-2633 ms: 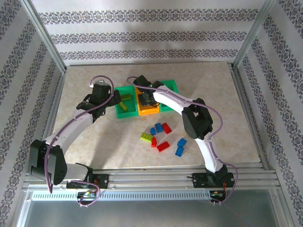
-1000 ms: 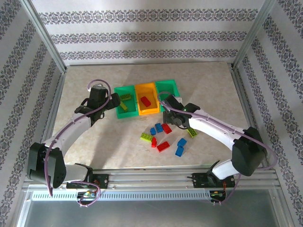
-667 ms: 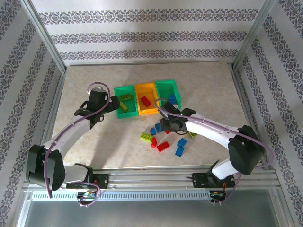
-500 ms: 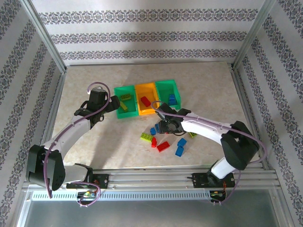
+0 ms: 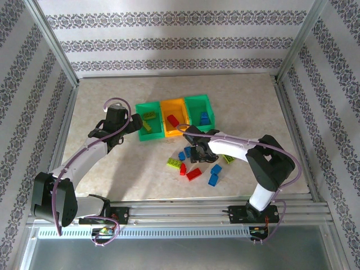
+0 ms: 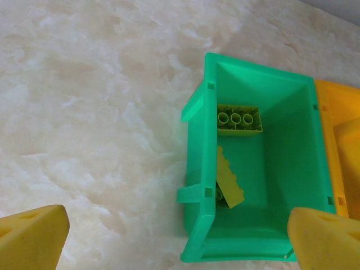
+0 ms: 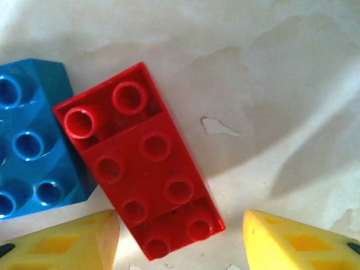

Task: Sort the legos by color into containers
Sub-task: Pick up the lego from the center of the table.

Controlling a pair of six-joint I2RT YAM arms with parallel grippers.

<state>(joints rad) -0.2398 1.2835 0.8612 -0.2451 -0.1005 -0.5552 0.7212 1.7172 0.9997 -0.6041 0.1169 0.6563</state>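
the right gripper [image 7: 180, 220] has come off the bins down to the loose pile just in front of the orange bin [image 5: 179, 131] — fingers spread but narrowing astride a red brick [image 7: 140, 163], so another red pick looks underway. the left gripper [image 6: 180, 239] waits wide open, left of the orange bin.

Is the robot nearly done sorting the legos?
Done: two yellow-green bricks in the left green bin, one red in the orange bin, blue in the right green bin. In hand: right arm's jaws open around a red brick. Left: it and about eight others on the table.
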